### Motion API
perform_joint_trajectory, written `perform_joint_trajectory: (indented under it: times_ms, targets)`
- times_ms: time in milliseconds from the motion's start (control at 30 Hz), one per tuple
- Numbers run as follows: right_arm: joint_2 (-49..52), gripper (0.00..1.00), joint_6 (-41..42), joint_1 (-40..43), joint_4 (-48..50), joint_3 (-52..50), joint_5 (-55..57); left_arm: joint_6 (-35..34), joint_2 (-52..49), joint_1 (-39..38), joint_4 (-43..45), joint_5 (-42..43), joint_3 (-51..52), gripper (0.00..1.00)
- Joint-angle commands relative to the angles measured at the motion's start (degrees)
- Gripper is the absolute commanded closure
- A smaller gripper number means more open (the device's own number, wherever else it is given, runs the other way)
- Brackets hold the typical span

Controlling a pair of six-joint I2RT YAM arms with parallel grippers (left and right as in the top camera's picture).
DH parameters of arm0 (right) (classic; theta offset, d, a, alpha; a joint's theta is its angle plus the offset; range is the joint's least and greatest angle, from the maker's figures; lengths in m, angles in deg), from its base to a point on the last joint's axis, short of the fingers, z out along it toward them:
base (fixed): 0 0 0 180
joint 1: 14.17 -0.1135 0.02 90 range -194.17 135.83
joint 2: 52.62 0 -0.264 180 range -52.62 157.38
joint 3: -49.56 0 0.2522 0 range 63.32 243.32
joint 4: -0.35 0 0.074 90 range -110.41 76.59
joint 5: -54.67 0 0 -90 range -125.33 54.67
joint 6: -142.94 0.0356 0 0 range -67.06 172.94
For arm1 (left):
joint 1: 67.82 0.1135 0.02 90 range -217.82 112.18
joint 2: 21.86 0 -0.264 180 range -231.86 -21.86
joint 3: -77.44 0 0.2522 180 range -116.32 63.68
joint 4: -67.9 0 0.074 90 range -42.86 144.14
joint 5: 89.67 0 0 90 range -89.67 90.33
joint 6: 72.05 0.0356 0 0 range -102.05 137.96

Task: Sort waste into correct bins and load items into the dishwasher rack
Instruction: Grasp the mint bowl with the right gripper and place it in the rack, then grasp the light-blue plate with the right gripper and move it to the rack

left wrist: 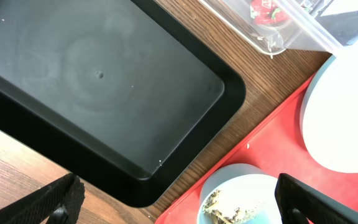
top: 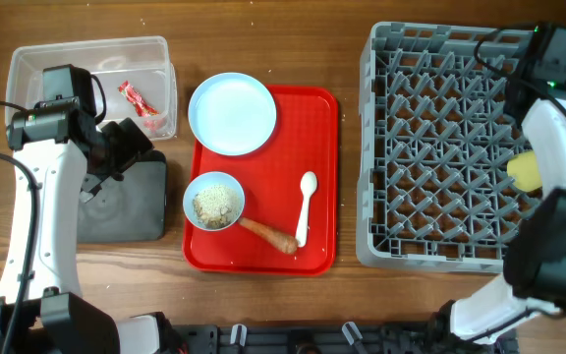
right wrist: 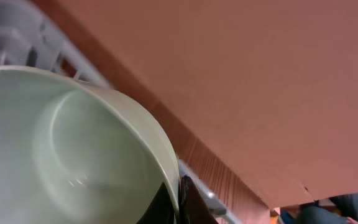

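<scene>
My left gripper (top: 131,146) (left wrist: 185,205) is open and empty above the black tray (top: 126,211) (left wrist: 104,81). The clear tub (top: 86,54) (left wrist: 303,34) holds the red candy wrapper (top: 137,98) (left wrist: 267,11). The white plate (top: 232,113) (left wrist: 347,118), the light-blue bowl (top: 214,202) (left wrist: 241,199) with rice-like crumbs, the carrot piece (top: 268,234) and the white spoon (top: 306,205) lie on the red tray. My right gripper (right wrist: 179,199) is shut on the rim of the mint-green bowl (right wrist: 73,155) over the grey rack (top: 430,147) (right wrist: 5,37). The yellow cup (top: 525,169) sits in the rack. The tissue is out of view.
The red serving tray (top: 317,128) lies between the bins and the rack. My right arm (top: 558,118) crosses the rack's right side and hides the mint bowl from above. A brown board (right wrist: 260,81) fills much of the right wrist view.
</scene>
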Motion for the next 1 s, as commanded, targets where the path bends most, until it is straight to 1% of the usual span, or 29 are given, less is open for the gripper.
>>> perform_joint_trajectory:
  times_ms: [0, 67, 100, 133, 167, 200, 267, 400, 467, 633, 667, 733, 767, 800, 833, 900, 967]
  targets:
    - [3.7, 0.96, -0.7, -1.6, -0.7, 0.5, -4.0, -0.5, 0.8, 0.2, 0.0, 0.5, 0.2, 0.01]
    - [4.3, 0.94, 1.7, -3.2, -3.5, 0.5, -9.2, -0.6, 0.8, 0.2, 0.0, 0.5, 0.2, 0.0]
    - [4.3, 0.9, 2.5, -4.1, -4.9, 0.5, -12.3, -0.5, 0.8, 0.2, 0.0, 0.5, 0.2, 0.0]
    - [4.3, 0.8, 2.5, -5.2, -6.7, 0.5, -16.1, -0.6, 0.8, 0.2, 0.0, 0.5, 0.2, 0.0]
    - [4.3, 0.76, 2.4, -6.0, -8.5, 0.5, -18.9, -0.5, 0.8, 0.2, 0.0, 0.7, 0.2, 0.0]
    - [4.3, 0.75, 2.5, -7.3, -11.0, 0.5, -23.1, -0.5, 0.8, 0.2, -0.1, 0.7, 0.2, 0.0]
    - [4.3, 0.77, 3.5, -8.9, -14.2, 0.5, -27.7, -0.5, 0.8, 0.2, 0.0, 0.7, 0.2, 0.0]
    - [4.3, 0.78, 10.0, -10.8, -20.7, 0.5, -28.2, -0.5, 0.8, 0.2, 0.0, 0.7, 0.2, 0.0]
    - [4.1, 0.74, 10.2, -11.1, -24.0, 0.5, -29.6, -0.5, 0.8, 0.2, 0.0, 0.7, 0.2, 0.0]
    - [0.6, 0.71, 11.9, -11.1, -28.4, 0.5, -33.9, -0.5, 0.8, 0.2, -0.1, 0.7, 0.2, 0.0]
    - [-0.6, 0.68, 11.9, -11.1, -28.6, 0.5, -35.0, -0.5, 0.8, 0.2, -0.1, 0.7, 0.2, 0.0]
    - [-3.2, 0.55, 11.6, -11.1, -28.6, 0.5, -37.4, -0.5, 0.8, 0.2, 0.0, 0.7, 0.2, 0.0]
    - [-5.1, 0.51, 10.3, -11.2, -28.3, 0.5, -40.6, -0.5, 0.8, 0.2, -0.1, 0.7, 0.2, 0.0]
    - [-8.1, 0.45, 6.4, -11.2, -27.2, 0.5, -48.8, -0.5, 0.8, 0.2, 0.0, 0.7, 0.2, 0.0]
    - [-9.9, 0.41, 4.2, -11.2, -26.3, 0.5, -56.4, -0.5, 0.8, 0.2, 0.0, 0.7, 0.2, 0.0]
    - [-12.5, 0.41, 1.9, -11.3, -24.0, 0.5, -72.3, -0.5, 0.8, 0.2, 0.0, 0.7, 0.2, 0.0]
    - [-13.8, 0.41, 2.2, -12.5, -21.3, 0.5, -84.1, -0.5, 0.8, 0.2, 0.0, 0.7, 0.2, 0.0]
